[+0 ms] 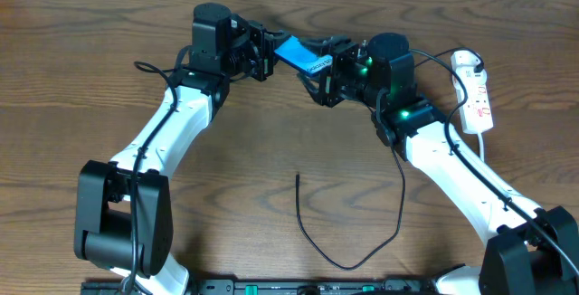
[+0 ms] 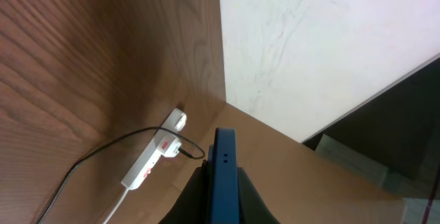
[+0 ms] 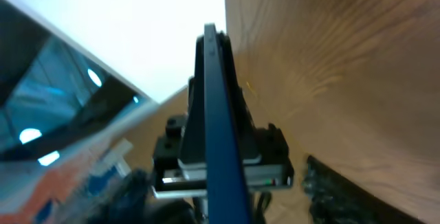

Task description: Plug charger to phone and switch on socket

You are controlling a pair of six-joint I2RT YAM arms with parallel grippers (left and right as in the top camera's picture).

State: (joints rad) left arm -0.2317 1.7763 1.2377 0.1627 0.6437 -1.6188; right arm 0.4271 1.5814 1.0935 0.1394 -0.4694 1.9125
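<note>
Phone (image 1: 293, 53), slim and blue-screened, is clamped edge-up in the left pincer (image 1: 270, 57); right pincer (image 1: 322, 69) open.

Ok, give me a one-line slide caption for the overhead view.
Left gripper grips the phone; the charger's free tip lies on the table, the socket at far right.

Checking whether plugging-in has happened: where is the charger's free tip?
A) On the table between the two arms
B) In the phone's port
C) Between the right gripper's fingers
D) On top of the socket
A: in the overhead view the charger ends loose on the table, well apart from the phone, which the left gripper holds up.
</note>
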